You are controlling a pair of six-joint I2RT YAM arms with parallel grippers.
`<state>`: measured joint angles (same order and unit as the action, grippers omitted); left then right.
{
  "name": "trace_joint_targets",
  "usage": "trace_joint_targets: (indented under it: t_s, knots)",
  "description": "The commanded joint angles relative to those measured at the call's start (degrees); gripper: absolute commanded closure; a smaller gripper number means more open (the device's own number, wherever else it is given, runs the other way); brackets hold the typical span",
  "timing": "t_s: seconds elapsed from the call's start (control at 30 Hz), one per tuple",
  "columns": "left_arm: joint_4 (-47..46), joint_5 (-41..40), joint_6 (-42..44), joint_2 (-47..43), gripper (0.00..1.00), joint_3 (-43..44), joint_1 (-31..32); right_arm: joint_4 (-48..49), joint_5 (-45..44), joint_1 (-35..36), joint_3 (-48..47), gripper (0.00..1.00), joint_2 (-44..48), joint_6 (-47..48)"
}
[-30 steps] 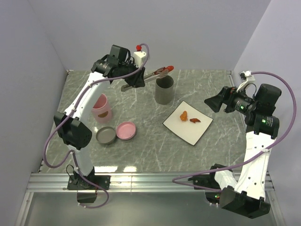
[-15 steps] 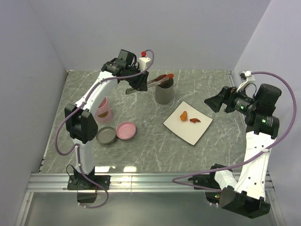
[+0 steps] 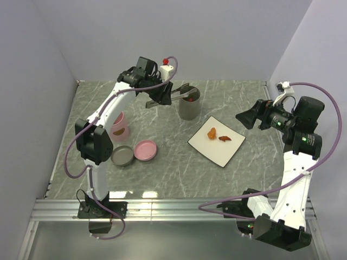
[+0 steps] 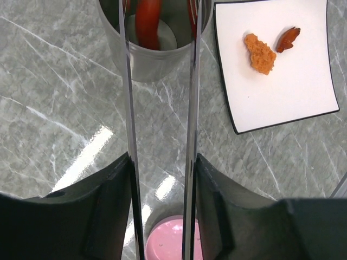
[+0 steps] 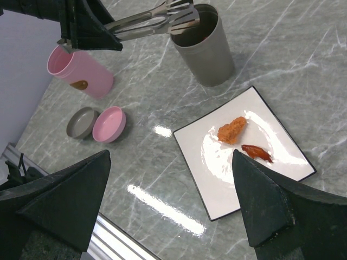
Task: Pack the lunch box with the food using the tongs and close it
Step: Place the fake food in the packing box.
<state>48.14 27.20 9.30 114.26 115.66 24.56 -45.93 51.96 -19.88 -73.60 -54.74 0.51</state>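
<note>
My left gripper (image 3: 162,96) (image 4: 162,160) holds the grey metal tongs (image 3: 181,92) (image 4: 128,97) (image 5: 152,21). Their two arms are spread apart and press against my fingers. The tong tips hang over the mouth of the grey cylindrical lunch box container (image 3: 188,105) (image 4: 146,59) (image 5: 209,51). A red sausage (image 4: 147,21) lies inside it. On the white square plate (image 3: 209,146) (image 4: 282,92) (image 5: 233,179) rest an orange fried piece (image 3: 212,132) (image 4: 260,53) (image 5: 231,130) and a small red-brown piece (image 3: 224,138) (image 4: 287,39) (image 5: 257,153). My right gripper (image 3: 245,118) (image 5: 171,157) hovers open, empty, above the plate's right side.
A pink cup (image 3: 118,124) (image 5: 81,73) stands at the left. In front of it lie a grey lid (image 3: 122,156) (image 5: 81,122) and a pink lid (image 3: 145,150) (image 5: 109,123) (image 4: 165,241). Walls close in the table on three sides.
The left arm carried the tongs with the red sausage over the grey container. The tong arms have now spread, and the sausage has dropped inside. The right arm has stayed still.
</note>
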Motion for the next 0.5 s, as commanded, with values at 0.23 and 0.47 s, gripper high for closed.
trace_joint_targets:
  t_s: [0.23,0.47]
  knots:
    - [-1.1,3.9,-1.1,-6.1,0.45,2.4,0.2,0.8,0.7,-0.4,-2.1,0.0,-0.4,-0.1]
    - [-1.3,4.7,2.4,-12.9,0.43,-3.9,5.1,1.2,0.7,-0.4,-2.2,0.0,-1.1,-0.2]
